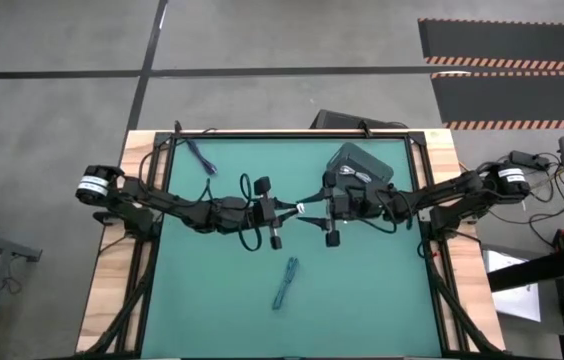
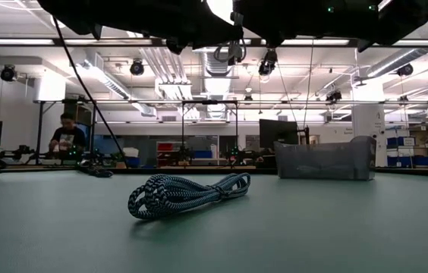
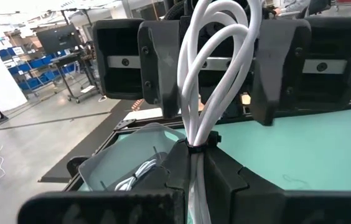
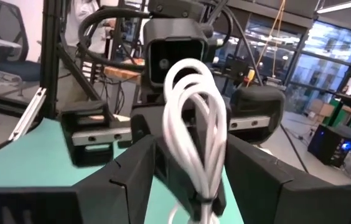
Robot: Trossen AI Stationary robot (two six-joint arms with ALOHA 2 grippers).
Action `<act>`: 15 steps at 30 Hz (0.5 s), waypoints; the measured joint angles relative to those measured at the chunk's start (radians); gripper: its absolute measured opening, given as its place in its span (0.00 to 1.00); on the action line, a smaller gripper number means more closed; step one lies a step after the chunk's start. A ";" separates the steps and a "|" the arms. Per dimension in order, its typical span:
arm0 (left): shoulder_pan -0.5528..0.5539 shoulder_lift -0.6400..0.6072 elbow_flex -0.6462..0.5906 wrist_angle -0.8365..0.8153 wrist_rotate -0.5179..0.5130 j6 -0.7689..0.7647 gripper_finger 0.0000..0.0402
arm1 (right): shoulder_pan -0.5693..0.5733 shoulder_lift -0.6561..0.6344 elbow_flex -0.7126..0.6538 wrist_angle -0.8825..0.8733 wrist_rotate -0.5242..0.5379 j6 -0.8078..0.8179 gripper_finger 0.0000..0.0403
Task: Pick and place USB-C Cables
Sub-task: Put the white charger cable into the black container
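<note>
Dark blue cable (image 1: pixel 200 158) lies loose on the green table (image 1: pixel 362 310), well behind and to the outer side of the left hand, untouched. Left hand (image 1: pixel 290 210) is over mid-table, raised off the surface, fingers closed tight on a white cable (image 3: pixel 216 74) at its tie band, so the loops stand out free beyond the fingertips. Judgement: gripped at the band to offer the loop end to the other arm. Right hand (image 1: pixel 307 207) faces it fingertip to fingertip. Its two fingers (image 3: pixel 157 62) stand apart, one on each side of the loops, and I see no squeeze on them. Reads as a hand-over not yet completed, with the left hand carrying the bundle alone. Grey bin (image 3: pixel 119 155) sits just behind the right hand, under that arm's wrist, with a second white cable (image 3: pixel 139 174) already lying in it. Judgement: passing to the right arm makes sense because the bin is on its side. Teal cable (image 1: pixel 285 283) lies coiled on the table toward the front edge, well apart from both hands, waiting. Estimate: one of four placed, one in transit. Risk: loops slipping if the left hand lets go before the right one closes.
</note>
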 joint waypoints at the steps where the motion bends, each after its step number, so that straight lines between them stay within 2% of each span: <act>1: 0.000 0.000 0.000 0.000 0.000 0.000 0.03 | 0.000 0.002 0.000 0.003 0.002 0.000 0.42; 5: 0.000 0.000 -0.001 0.000 0.000 0.000 0.03 | -0.002 0.011 0.000 0.014 0.016 0.002 0.35; 15: 0.000 0.000 -0.001 -0.002 0.001 0.000 0.04 | -0.002 0.019 0.000 0.019 0.029 -0.002 0.08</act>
